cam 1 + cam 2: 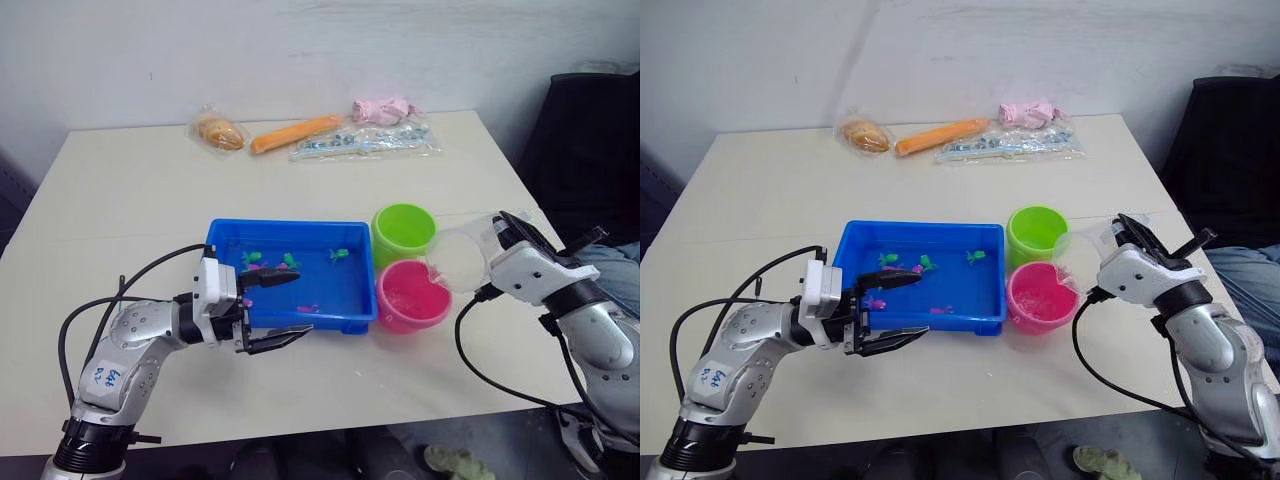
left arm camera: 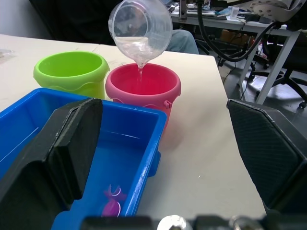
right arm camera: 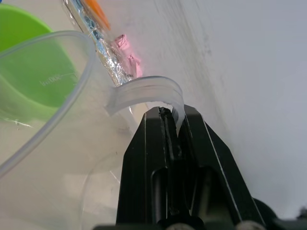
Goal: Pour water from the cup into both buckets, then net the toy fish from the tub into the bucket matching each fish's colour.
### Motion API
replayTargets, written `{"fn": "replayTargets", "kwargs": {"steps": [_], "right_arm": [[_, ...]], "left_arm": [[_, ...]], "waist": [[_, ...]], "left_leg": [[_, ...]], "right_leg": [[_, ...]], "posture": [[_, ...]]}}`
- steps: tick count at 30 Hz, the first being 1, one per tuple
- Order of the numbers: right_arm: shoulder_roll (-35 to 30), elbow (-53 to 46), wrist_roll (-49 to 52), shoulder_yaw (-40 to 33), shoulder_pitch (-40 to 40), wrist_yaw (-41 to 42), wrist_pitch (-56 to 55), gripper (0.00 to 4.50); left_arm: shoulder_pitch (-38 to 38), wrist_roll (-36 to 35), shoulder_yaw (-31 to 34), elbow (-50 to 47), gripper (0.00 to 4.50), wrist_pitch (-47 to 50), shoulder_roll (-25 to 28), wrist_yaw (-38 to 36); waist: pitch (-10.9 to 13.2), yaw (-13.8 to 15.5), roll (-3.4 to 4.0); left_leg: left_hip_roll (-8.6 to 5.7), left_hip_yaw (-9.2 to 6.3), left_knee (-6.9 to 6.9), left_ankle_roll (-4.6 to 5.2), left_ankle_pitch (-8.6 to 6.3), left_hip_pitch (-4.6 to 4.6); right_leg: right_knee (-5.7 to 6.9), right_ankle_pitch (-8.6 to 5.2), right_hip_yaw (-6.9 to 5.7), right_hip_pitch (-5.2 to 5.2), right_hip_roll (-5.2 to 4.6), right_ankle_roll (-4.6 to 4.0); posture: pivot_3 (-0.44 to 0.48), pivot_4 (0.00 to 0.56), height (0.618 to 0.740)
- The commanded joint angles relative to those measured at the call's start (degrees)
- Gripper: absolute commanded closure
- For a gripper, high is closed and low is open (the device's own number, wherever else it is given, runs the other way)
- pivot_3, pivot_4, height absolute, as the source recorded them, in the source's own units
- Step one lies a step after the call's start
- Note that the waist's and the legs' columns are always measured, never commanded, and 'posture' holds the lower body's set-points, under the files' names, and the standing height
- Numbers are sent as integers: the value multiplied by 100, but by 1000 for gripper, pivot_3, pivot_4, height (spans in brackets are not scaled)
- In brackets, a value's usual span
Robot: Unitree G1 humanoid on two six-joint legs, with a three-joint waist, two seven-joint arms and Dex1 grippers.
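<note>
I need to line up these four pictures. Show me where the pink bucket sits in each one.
Left eye view: pink bucket, right of the tub, below the green bucket.
Right eye view, same spot.
Left wrist view, under the pouring cup.
Right wrist view: not visible.
Shared landmark: the green bucket.

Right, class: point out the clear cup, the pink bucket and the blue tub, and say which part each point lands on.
clear cup [image 2: 140,29], left wrist view, on its tilted wall above the spout.
pink bucket [image 1: 405,318], left eye view, on its near outer wall.
blue tub [image 1: 930,322], right eye view, on its front rim.
</note>
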Motion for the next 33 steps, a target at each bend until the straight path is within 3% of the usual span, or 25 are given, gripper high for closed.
{"fn": "replayTargets", "kwargs": {"steps": [1,13,24,33], "right_arm": [[187,-276,798,-412,-114,156,397,4374],[630,-388,2559,-1256,-773,12,2075,4374],[47,1300,1506,-301,-2038,-365,1516,4374],[-171,2289,954,470,-2628,-255,607,4374]], "left_arm": [[95,-46,83,-186,0,-87,-37,27],[45,-344,453,-97,0,69,-146,318],[-785,-370,756,233,0,194,-578,1188],[-649,-466,721,-11,0,422,-615,1238]], "waist": [[0,0,0],[0,-5,0],[0,-14,0],[0,-31,0]], "left_leg": [[0,0,0,0,0,1],[1,0,4,0,-1,2],[2,4,2,-1,0,2],[7,15,4,-1,0,2]], "right_leg": [[1,0,0,0,0,0],[9,0,3,0,1,0],[9,1,9,-5,6,1],[16,1,13,-11,7,1]], "posture": [[0,150,740],[0,150,740],[0,150,740],[0,150,740]]}}
